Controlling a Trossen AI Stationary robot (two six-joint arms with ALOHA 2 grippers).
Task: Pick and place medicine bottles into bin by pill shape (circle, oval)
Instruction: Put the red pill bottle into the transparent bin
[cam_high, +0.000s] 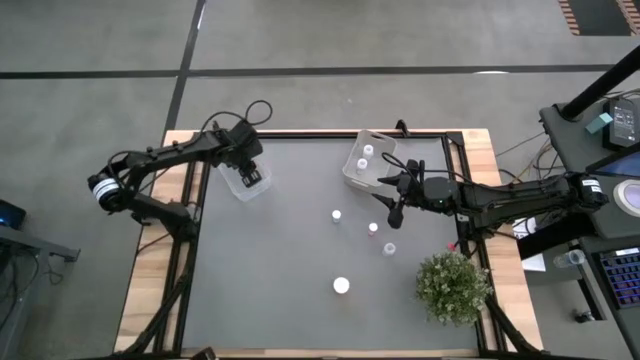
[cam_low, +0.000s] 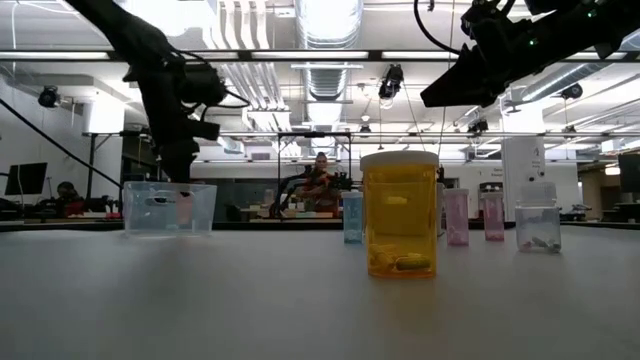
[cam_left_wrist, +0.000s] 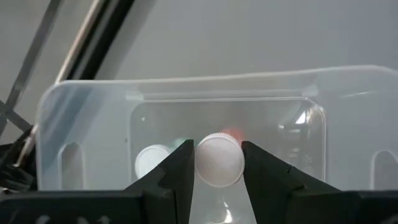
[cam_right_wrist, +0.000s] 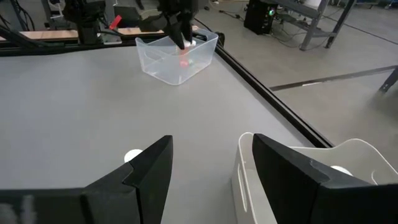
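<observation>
Two bins split the sort: left gripper (cam_left_wrist: 217, 180) hangs over the left bin (cam_high: 243, 181), fingers pinched on a white-capped bottle (cam_left_wrist: 219, 160), likely to drop it beside the one bottle already below; right gripper (cam_high: 396, 195) hovers wide and empty just beside the right bin (cam_high: 367, 160), loose bottles (cam_high: 337, 215) just past it, probably lining up a pick. Grey mat on a wood-edged table (cam_high: 478, 140), plant (cam_high: 454, 286) at one corner; workshop with ceiling ducts behind, a person seated far off
</observation>
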